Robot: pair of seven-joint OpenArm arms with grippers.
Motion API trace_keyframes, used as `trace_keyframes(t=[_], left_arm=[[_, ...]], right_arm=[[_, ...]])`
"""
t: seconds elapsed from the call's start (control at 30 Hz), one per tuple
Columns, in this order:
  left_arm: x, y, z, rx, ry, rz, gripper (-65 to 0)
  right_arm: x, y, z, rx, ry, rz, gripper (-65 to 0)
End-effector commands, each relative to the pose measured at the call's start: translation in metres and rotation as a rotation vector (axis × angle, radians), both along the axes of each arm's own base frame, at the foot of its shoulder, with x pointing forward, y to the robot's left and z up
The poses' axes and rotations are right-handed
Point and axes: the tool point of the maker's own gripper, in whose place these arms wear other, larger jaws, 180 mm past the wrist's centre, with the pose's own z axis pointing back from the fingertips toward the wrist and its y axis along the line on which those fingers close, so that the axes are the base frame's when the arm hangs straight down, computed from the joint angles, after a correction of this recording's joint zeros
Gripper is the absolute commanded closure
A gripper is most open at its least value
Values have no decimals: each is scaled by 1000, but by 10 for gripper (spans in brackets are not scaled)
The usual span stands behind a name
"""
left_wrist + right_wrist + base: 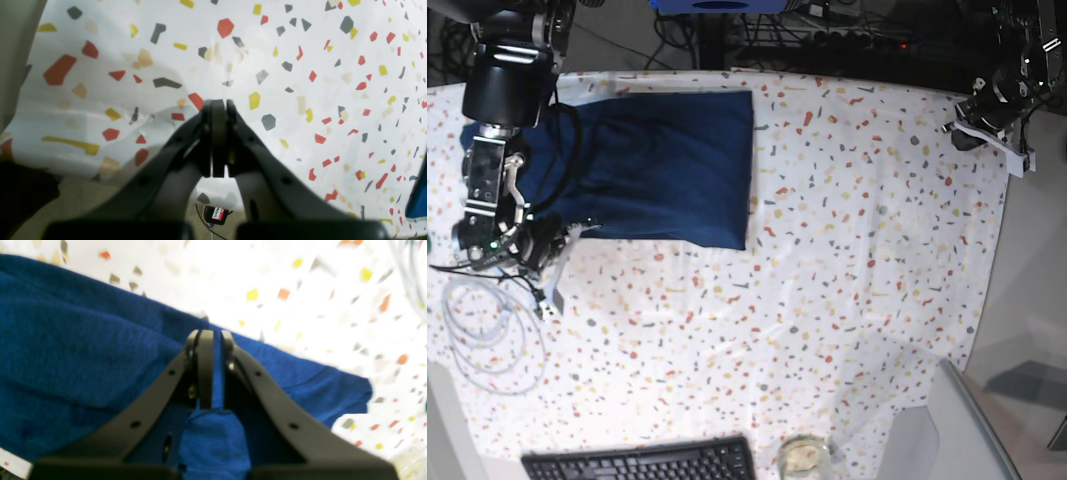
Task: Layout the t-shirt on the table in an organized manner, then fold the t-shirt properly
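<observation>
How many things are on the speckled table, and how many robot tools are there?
t-shirt: 1
keyboard: 1
glass jar: 1
coiled white cable: 1
robot tools: 2, the left tool shut on nothing, the right tool nearly shut and empty above the t-shirt
Total: 6, counting only what shows on the table.

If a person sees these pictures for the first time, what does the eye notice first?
First the navy t-shirt, folded into a rectangle at the far left of the speckled table. Next the right gripper, nearly shut and empty above the shirt's edge. The left gripper hangs shut over bare cloth.
</observation>
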Motion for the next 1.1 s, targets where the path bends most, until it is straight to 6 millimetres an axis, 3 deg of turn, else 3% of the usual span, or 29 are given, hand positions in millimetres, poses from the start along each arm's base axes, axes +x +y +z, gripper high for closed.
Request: trace_keyframes(t=[0.0, 0.13, 0.2, 0.4, 0.5, 0.77, 0.83, 0.93, 1.0, 1.07], left_arm=[[7, 7, 10, 18, -32, -3, 0], [8, 7, 10, 18, -33, -3, 0], [8, 7, 10, 18, -33, -3, 0], [9, 8, 11, 19, -36, -4, 0], [9, 8, 11, 19, -36, -4, 0], [3, 15, 2, 18, -8, 16, 0], [0, 19, -2, 17, 8, 27, 0], [-2, 21, -6, 14, 17, 38, 0], [-2, 21, -6, 14, 17, 38, 0], [-2, 21, -6, 15, 16, 38, 0]], right_arm=[[13, -5, 11, -7, -40, -7, -20], [8, -10, 11, -19, -24, -15, -32], [3, -15, 16, -43, 0, -23, -69], [-8, -8, 17, -39, -5, -15, -449], [-9, -2, 10, -16, 3, -13, -503], [-16, 6, -12, 22, 48, -8, -479], [-16, 6, -12, 22, 45, -6, -378], [-14, 6, -10, 21, 39, -6, -122], [-11, 6, -7, 21, 31, -6, 0], [-9, 5, -6, 19, 28, -7, -23]])
